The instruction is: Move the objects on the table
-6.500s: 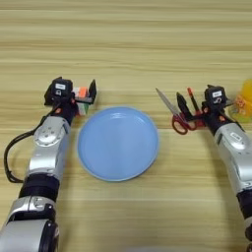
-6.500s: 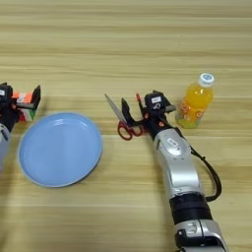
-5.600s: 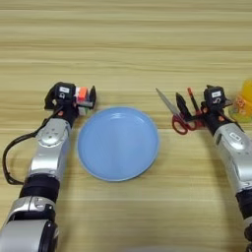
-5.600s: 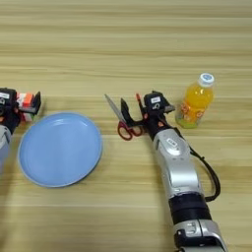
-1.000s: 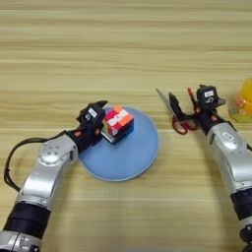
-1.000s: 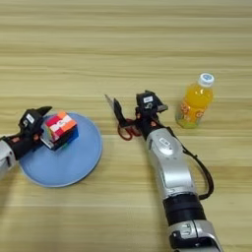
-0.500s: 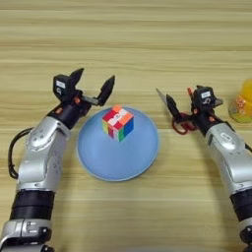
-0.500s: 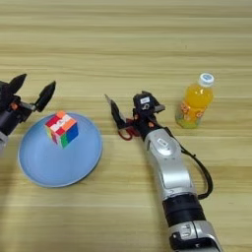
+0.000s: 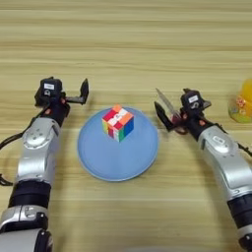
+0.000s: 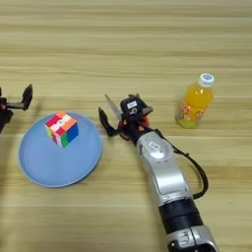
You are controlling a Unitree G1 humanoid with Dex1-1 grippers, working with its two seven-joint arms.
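A thin black cable (image 10: 203, 177) runs along the right arm, bowing out to the right in a loose arc and curving back in nearer the front edge. A second black cable (image 9: 10, 141) shows at the far left edge, running off the side; where either one ends cannot be seen.

Two head-mounted views look steeply down, fairly close, at a wide light-brown wooden table (image 9: 128, 39). Both share the round light-blue plate (image 10: 47, 170); the right view reaches further right.
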